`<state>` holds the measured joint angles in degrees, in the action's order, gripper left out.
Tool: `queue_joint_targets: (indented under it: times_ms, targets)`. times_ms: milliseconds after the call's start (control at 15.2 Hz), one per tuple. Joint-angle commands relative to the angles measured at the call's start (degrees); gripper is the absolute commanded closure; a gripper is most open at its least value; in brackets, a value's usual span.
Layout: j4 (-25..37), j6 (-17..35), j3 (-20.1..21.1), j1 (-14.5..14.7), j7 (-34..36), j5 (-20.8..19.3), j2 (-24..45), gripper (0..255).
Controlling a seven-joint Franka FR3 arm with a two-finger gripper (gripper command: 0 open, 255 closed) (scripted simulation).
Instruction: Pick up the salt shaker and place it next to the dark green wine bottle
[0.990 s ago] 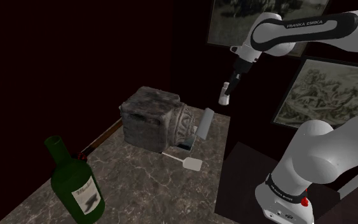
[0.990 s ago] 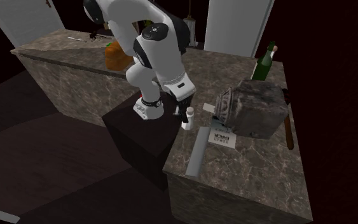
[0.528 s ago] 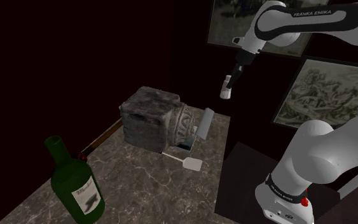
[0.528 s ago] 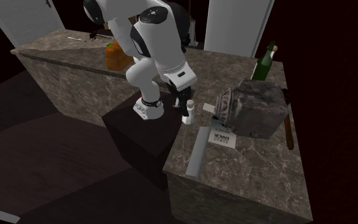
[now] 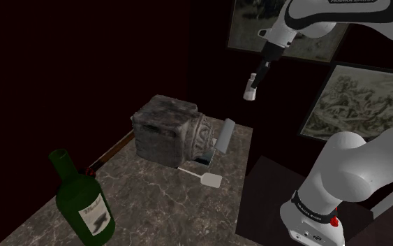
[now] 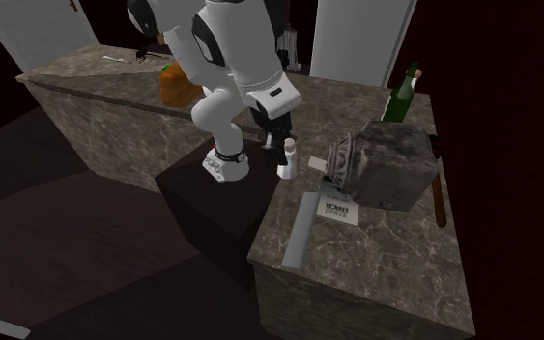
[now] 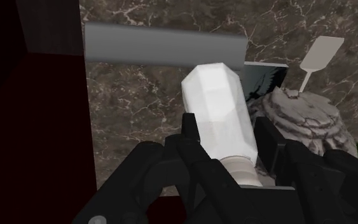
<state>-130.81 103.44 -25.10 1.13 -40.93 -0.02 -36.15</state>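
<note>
Above marbled counter [image 5: 160,203], clasped shaker [image 5: 250,89], framed pictures [image 5: 348,98]

A stone block [image 5: 165,128] obstructs the counter [image 5: 161,197]; open marble lies beside the wine bottle [image 5: 84,206].

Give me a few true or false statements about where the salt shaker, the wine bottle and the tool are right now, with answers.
1. The tool is shut on the white salt shaker. True.
2. The salt shaker stands on the marble counter. False: it hangs in the air, clasped by the tool.
3. The dark green wine bottle stands on the counter. True.
4. The salt shaker touches the wine bottle. False: they are far apart, with a grey stone-like block between them.
</note>
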Motion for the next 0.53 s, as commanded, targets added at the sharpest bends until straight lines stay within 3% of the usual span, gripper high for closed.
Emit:
queue_joint_targets:
  times_ms: [0,462]
  targets:
    - [1.9,-1.6,0.2,0.2,0.3,0.2,0.2,255]
    - [7.9,-6.7,0.7,0.7,1.0,0.7,1.2,255]
